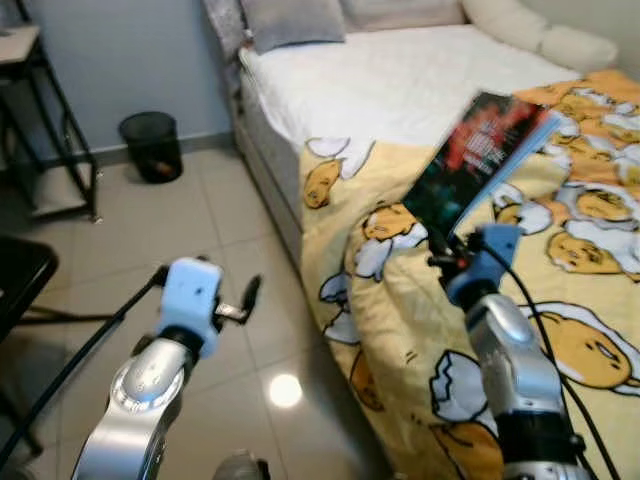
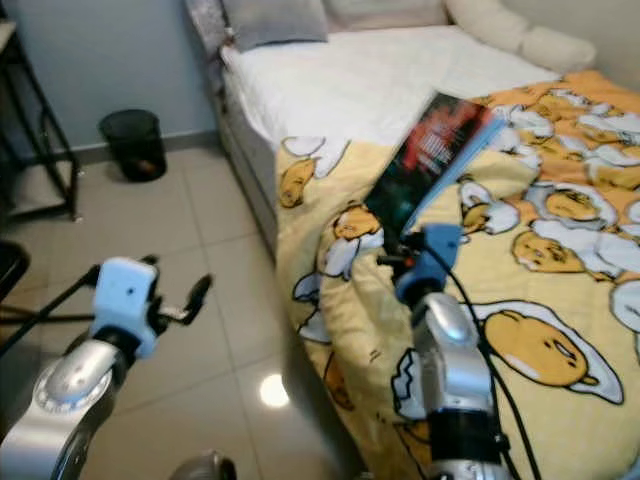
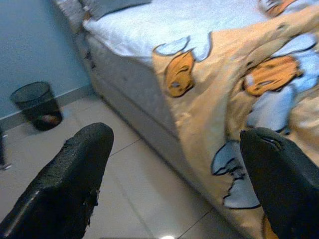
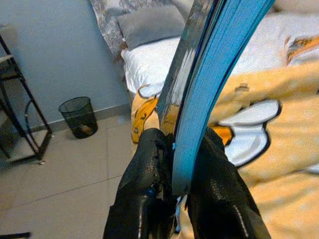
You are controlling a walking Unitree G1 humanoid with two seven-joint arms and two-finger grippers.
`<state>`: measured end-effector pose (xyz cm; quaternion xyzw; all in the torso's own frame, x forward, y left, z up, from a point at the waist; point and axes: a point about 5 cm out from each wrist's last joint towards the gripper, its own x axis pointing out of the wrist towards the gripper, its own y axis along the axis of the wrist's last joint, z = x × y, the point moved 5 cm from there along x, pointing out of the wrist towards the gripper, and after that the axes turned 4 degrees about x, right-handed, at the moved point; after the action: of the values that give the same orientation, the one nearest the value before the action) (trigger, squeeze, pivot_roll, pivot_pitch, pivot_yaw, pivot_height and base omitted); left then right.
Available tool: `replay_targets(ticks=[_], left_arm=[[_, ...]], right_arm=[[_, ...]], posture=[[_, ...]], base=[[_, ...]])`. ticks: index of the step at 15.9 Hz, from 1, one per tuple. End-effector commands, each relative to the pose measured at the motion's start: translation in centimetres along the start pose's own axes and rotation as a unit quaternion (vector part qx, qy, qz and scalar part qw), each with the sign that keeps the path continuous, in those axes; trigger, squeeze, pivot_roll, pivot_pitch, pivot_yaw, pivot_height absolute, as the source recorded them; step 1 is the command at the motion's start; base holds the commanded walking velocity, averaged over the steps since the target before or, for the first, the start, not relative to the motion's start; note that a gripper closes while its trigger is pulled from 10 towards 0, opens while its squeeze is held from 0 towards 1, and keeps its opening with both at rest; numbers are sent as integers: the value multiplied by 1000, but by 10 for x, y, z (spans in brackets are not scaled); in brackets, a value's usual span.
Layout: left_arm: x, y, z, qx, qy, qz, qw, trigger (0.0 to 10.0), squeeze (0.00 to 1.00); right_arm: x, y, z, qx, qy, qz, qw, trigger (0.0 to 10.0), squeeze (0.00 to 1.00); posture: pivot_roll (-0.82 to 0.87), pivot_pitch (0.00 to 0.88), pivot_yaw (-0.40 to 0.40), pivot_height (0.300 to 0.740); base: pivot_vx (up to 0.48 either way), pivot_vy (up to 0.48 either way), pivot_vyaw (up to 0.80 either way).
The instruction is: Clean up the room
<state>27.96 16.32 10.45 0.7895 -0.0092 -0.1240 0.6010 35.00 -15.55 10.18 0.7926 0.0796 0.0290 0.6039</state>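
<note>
You face a bed (image 1: 400,75) with a white sheet at its head end and a yellow blanket (image 1: 560,330) printed with cartoon eggs draped over its near half and down the side edge toward the tiled floor (image 1: 200,240). Grey and white pillows (image 1: 295,20) lie along the head edge. A black metal rack (image 1: 45,130) stands by the blue wall, past the bed's head corner, with a small black bin (image 1: 151,145) between it and the bed.

Your right gripper (image 4: 175,172) is raised over the blanket near the bed's side edge, its two fingers clamped on the lower edge of a book (image 1: 485,160). The book has a dark red-and-black cover and blue page edges; it tilts up and away from the gripper, held clear of the blanket.

Your left gripper (image 3: 174,169) hangs over the floor beside the bed, fingers spread wide apart around nothing.
</note>
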Motion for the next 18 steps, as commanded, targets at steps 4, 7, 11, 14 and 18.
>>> replay_targets(ticks=[4,7,11,14,18], left_arm=[[2,3,3,1,14,6,1000,10000,608],[7,5,-4,8,25,6,1000,10000,608],[12,14,-7,1,27,27,999,10000,592],[16,12,-3,35,11,22,999,10000,557],[16,12,0,7,4,25,1000,10000,302]], right_arm=[[-3,8,-10,-13,-1,16,1000,10000,0],[-10,3,-22,-11,26,5,1000,10000,0],[-13,-1,-16,-14,-31,3,999,10000,0],[-11,-4,-8,-9,-58,-5,998,10000,0],[-13,-8,-12,-18,-47,-14,999,10000,0]], posture=[[28,0,-53,740],[31,0,-50,740],[12,0,-18,740],[19,0,-22,740],[21,0,-15,740]], base=[[0,0,-200],[0,0,0],[0,0,-600],[0,0,-800],[0,0,-800]])
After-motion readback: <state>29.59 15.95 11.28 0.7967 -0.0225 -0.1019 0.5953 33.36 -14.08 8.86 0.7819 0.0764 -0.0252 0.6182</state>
